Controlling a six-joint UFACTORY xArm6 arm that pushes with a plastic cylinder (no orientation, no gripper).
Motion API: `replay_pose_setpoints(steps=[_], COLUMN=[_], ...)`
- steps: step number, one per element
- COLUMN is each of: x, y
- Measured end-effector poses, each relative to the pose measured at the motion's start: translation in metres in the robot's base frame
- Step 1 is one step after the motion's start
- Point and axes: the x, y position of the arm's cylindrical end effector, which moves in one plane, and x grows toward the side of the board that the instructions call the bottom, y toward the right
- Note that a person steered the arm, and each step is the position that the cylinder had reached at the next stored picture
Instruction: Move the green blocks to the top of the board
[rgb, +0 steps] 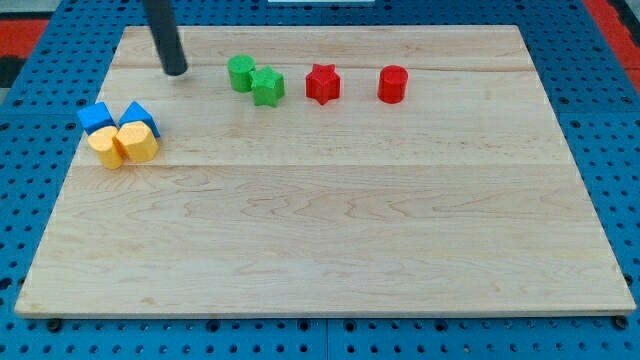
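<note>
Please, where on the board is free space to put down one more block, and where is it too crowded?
Free: the whole lower half of the board, below all blocks, and the right side beyond the red cylinder. Crowded: the top row, green cylinder, green star, red star, near my tip; also the blue blocks and yellow blocks at left.

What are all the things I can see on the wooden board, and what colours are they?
green blocks: 2, green, a cylinder and a star, touching, near the view's top
red star: 1, red, right of the green star
red cylinder: 1, red, furthest right in the row
blue blocks: 2, blue, at the view's left
yellow blocks: 2, yellow, just below the blue blocks
board: 1, light wood
my tip: 1, dark rod, left of the green cylinder, not touching
</note>
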Motion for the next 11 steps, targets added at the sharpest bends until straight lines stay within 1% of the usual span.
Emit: replay_pose_setpoints(steps=[2, 5, 7, 9, 11], x=[0.037, 0.039, 0.036, 0.020, 0.048], y=[-0.007, 0.071, 0.089, 0.094, 0.100])
